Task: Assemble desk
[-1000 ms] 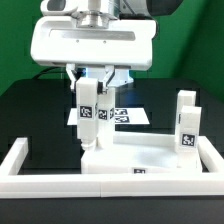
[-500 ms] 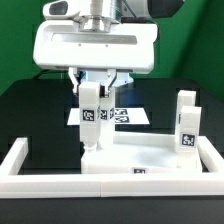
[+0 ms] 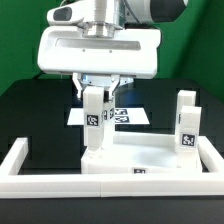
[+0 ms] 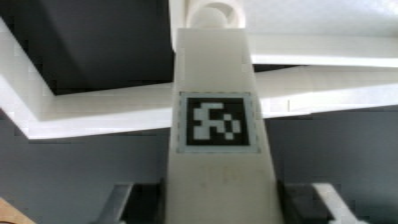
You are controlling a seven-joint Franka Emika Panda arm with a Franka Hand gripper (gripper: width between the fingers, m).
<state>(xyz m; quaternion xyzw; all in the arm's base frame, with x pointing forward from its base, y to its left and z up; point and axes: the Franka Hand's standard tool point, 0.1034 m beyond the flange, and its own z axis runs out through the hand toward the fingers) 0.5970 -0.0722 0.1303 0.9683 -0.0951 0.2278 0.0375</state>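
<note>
My gripper (image 3: pixel 96 100) is shut on a white desk leg (image 3: pixel 95 118) with a black-and-white tag. It holds the leg upright, with the lower end on the desk top's (image 3: pixel 150 160) corner at the exterior view's left. In the wrist view the leg (image 4: pixel 219 110) fills the middle between my gripper's (image 4: pixel 226 208) jaws, which stand at either side of it. The leg's far end is rounded. A second leg (image 3: pixel 186 125) stands upright at the top's edge at the exterior view's right. A third leg stands upright just behind the second.
Long white bars (image 3: pixel 20 160) border the work area at the front and both sides. The marker board (image 3: pixel 128 114) lies on the black table behind the held leg. White rims (image 4: pixel 329 60) show beyond the leg in the wrist view.
My gripper and the held leg have shifted a little toward the exterior view's right and slightly down. The second leg and the desk top have not moved.
</note>
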